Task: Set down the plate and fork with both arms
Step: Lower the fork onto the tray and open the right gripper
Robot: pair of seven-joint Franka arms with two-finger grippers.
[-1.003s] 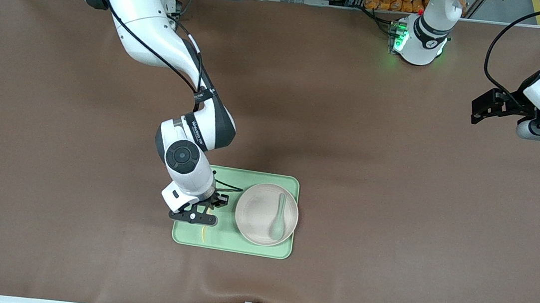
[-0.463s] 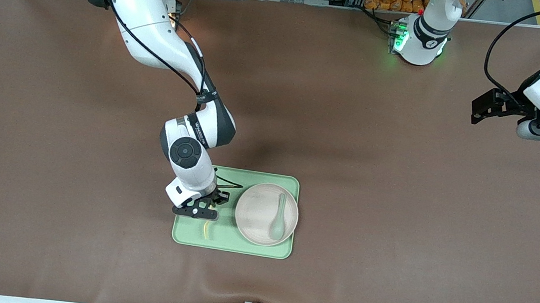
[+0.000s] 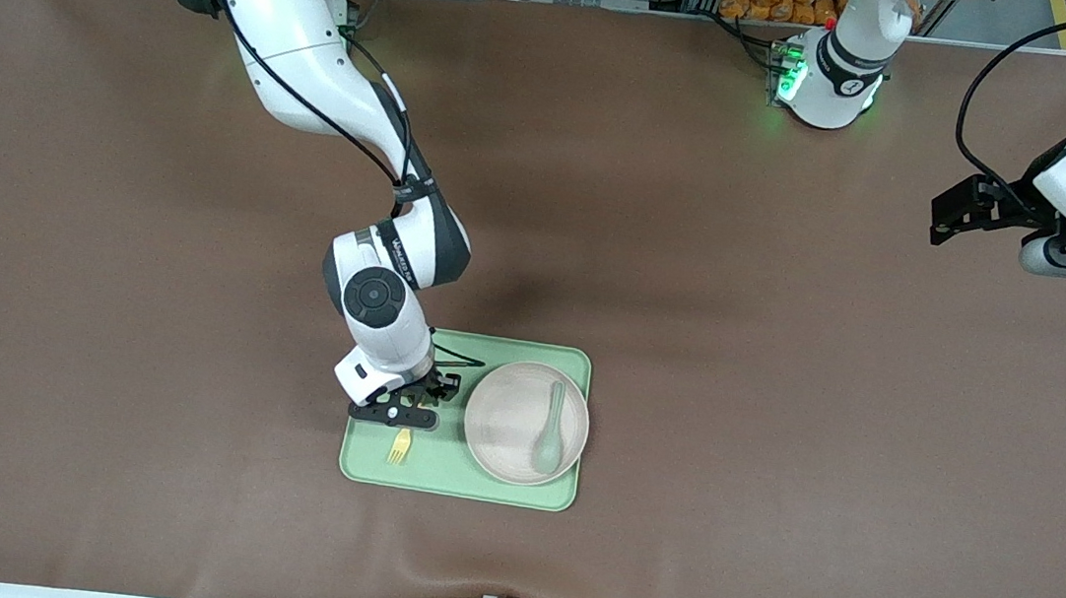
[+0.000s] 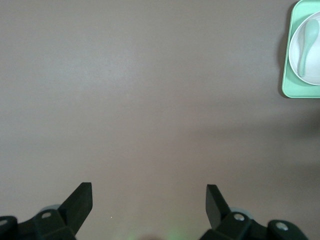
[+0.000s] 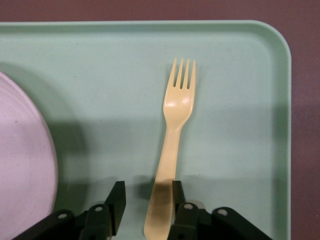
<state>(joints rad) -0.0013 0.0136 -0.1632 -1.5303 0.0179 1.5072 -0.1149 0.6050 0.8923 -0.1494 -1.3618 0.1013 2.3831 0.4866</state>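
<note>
Right gripper (image 5: pixel 145 202) jaws standing parted around handle of fork (image 5: pixel 172 145), no longer pinching; fork lying flat on tray (image 3: pixel 513 492), beside plate (image 3: pixel 512 421) holding spoon (image 3: pixel 548 439). Risk: handle snagging a finger on lift-off, dragging fork askew. Reaching steeply down over tray. Left gripper (image 4: pixel 148 200) spread wide, waiting above bare table (image 3: pixel 784 365).

Even overhead light, a pale sheen on the brown worktop (image 3: pixel 744 361). Soft shadows lie beside the plate (image 5: pixel 22 165) and fork (image 5: pixel 172 145) on the tray (image 5: pixel 235 65). All views sharp.
</note>
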